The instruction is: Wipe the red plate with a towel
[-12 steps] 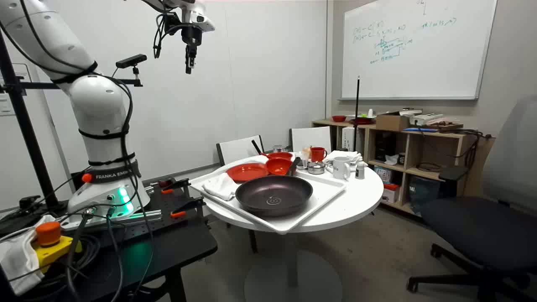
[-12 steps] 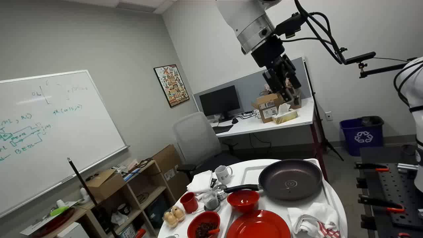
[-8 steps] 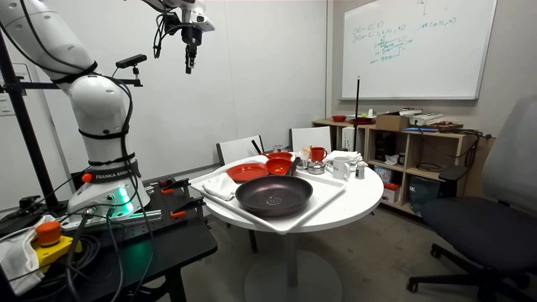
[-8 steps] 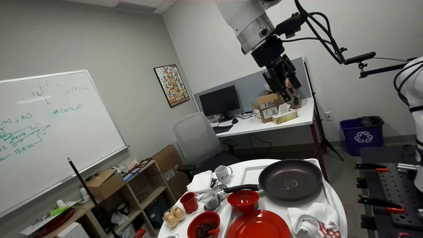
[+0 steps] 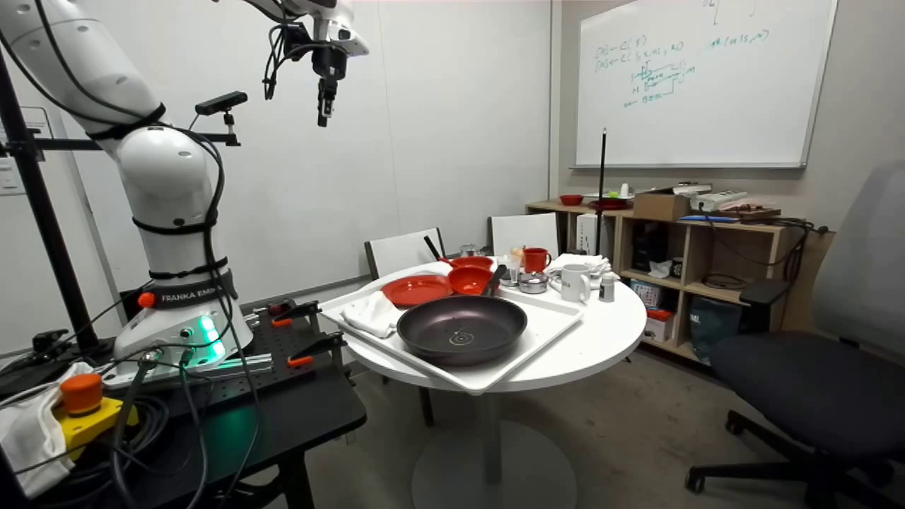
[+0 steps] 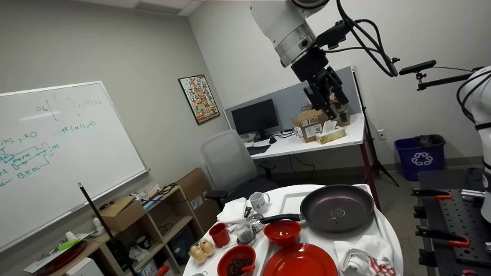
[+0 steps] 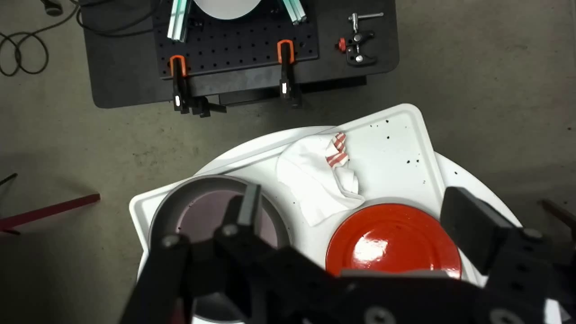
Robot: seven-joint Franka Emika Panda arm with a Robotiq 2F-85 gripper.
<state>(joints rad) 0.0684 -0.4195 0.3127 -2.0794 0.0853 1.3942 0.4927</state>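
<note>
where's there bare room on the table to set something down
On the tray, the corner bordered by the towel and red plate, though dark specks lie there. On the table, the stretch bordered by the tray, white mug and table rim. Crowded: around the red mug and eggs.

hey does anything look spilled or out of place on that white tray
Yes. In the wrist view, small dark specks are scattered on the white tray beside the crumpled towel. They stand out against the white like spilled crumbs, though they're too small to identify.
</note>
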